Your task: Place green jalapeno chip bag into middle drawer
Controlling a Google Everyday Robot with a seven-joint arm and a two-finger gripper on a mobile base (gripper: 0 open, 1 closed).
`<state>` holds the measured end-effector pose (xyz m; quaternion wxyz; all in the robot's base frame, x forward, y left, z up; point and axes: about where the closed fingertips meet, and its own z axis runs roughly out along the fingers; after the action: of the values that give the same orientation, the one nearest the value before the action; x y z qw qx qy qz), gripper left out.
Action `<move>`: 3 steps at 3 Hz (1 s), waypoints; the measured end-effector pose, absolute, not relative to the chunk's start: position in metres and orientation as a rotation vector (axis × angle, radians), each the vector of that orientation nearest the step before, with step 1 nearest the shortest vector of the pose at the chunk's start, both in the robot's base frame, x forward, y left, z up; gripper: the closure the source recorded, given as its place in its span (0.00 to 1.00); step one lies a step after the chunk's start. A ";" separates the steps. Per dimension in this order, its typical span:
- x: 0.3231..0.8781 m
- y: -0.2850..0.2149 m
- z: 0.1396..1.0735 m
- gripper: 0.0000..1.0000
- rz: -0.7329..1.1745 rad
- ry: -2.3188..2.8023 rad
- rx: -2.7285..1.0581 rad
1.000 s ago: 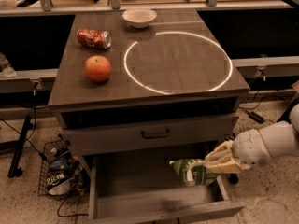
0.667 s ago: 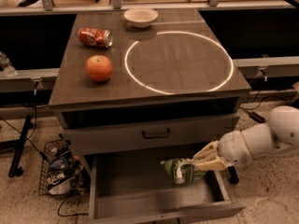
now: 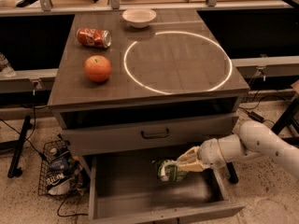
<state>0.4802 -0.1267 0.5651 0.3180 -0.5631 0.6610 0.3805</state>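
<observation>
Since a second ago the gripper (image 3: 180, 166) and the bag (image 3: 167, 171) have been carried toward nine o'clock, from the drawer's right wall to a spot further in over its floor. The tan fingers (image 3: 189, 159) are closed on the bag's three o'clock end, and the bag is held lengthwise, sticking out from them toward nine o'clock. The bag is seen as a small crumpled green foil packet with a white patch on its near face and pale marks that cannot be read; its surface is creased and glossy. It is placed inside the open drawer (image 3: 140, 192), at about one o'clock of the floor's middle, close to the back. Whether it touches the floor cannot be told. From the gripper a white arm (image 3: 254, 141) is run out over the right wall toward three o'clock and off the edge of view. At twelve o'clock of the bag a closed drawer front (image 3: 117, 136) with a dark handle is seen, and above it the tabletop (image 3: 79, 92), marked with a white ring (image 3: 136, 80). At nine o'clock of the ring a round orange-red fruit (image 3: 97, 68) is set; a crushed red can (image 3: 93, 37) lies at ten o'clock and a pale bowl (image 3: 139, 17) at eleven.
</observation>
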 end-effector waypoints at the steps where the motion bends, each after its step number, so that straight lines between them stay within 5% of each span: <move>1: 0.489 -0.111 0.525 0.74 1.037 1.722 -1.412; 3: 0.481 -0.111 0.494 0.28 1.085 1.723 -1.316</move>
<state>0.4808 -0.1109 0.4938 0.3511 -0.5083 0.6654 0.4190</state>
